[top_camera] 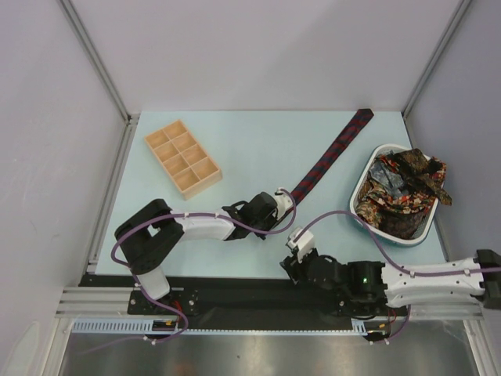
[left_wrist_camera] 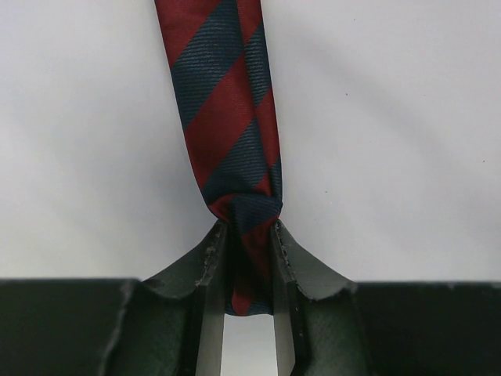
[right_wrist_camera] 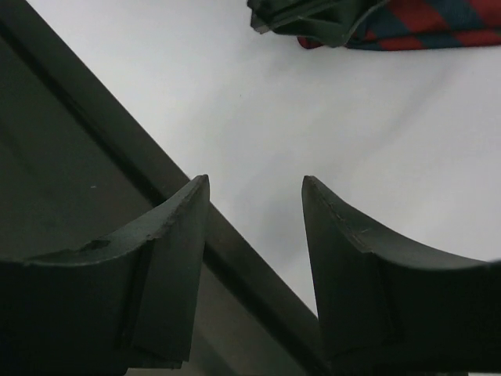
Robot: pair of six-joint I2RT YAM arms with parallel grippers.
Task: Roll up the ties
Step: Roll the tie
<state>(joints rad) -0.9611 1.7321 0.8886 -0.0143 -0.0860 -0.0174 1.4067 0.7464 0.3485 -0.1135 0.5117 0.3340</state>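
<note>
A dark navy tie with red diagonal stripes (top_camera: 333,153) lies straight on the pale table, running from the far right toward the middle. Its near end is bunched between the jaws of my left gripper (top_camera: 286,202). In the left wrist view the tie (left_wrist_camera: 227,102) stretches away from the left gripper (left_wrist_camera: 249,225), which is shut on the folded end. My right gripper (top_camera: 296,249) hovers near the table's front edge, below the left one. It stands open and empty (right_wrist_camera: 254,182), and the striped tie (right_wrist_camera: 438,23) shows at the top of that view. More patterned ties (top_camera: 407,188) are heaped at the right.
A white bin (top_camera: 358,188) at the right holds the heaped ties. A wooden compartment tray (top_camera: 182,157) sits at the back left. A dark rail (top_camera: 235,286) runs along the table's front edge, close under the right gripper.
</note>
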